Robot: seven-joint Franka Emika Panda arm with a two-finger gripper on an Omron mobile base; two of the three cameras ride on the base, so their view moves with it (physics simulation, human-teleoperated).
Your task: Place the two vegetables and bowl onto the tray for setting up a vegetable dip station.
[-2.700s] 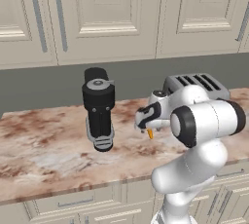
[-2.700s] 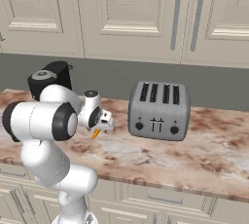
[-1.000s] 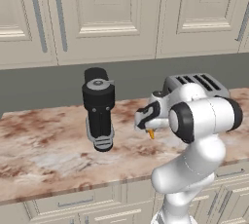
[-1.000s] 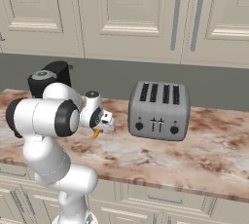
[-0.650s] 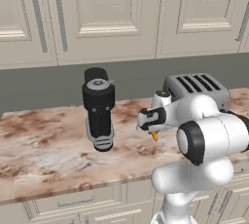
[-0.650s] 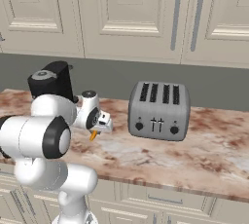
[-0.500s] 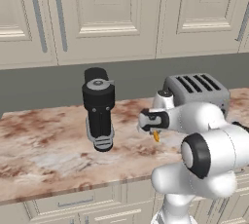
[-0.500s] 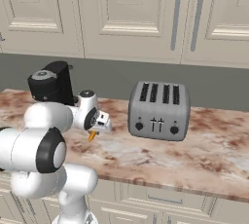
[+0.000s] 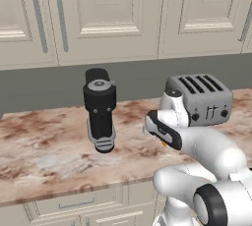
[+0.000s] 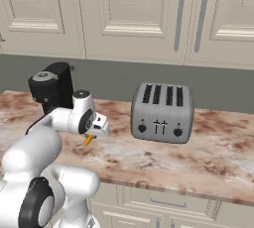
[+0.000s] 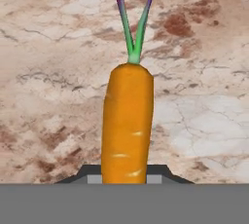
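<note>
Arm rose from lower right of left base view, elbow bent, forearm reaching toward frame centre w/ hand over the marbled countertop (image 9: 44, 151). Gripper (image 10: 90, 138) sat left of centre in right base view, pointing down, clenched on the carrot (image 11: 127, 125). Carrot hung between the fingers, above the counter, not touching it. In hand view it ran up mid-frame: slim, smooth orange body, slightly bowed, w/ thin green stalks going purple at the tips toward top of frame. Black coffee machine (image 9: 100, 109) stood centre-left in left base view, grey toaster (image 10: 161, 112) centre-right in right base view, both apart from the hand.
</note>
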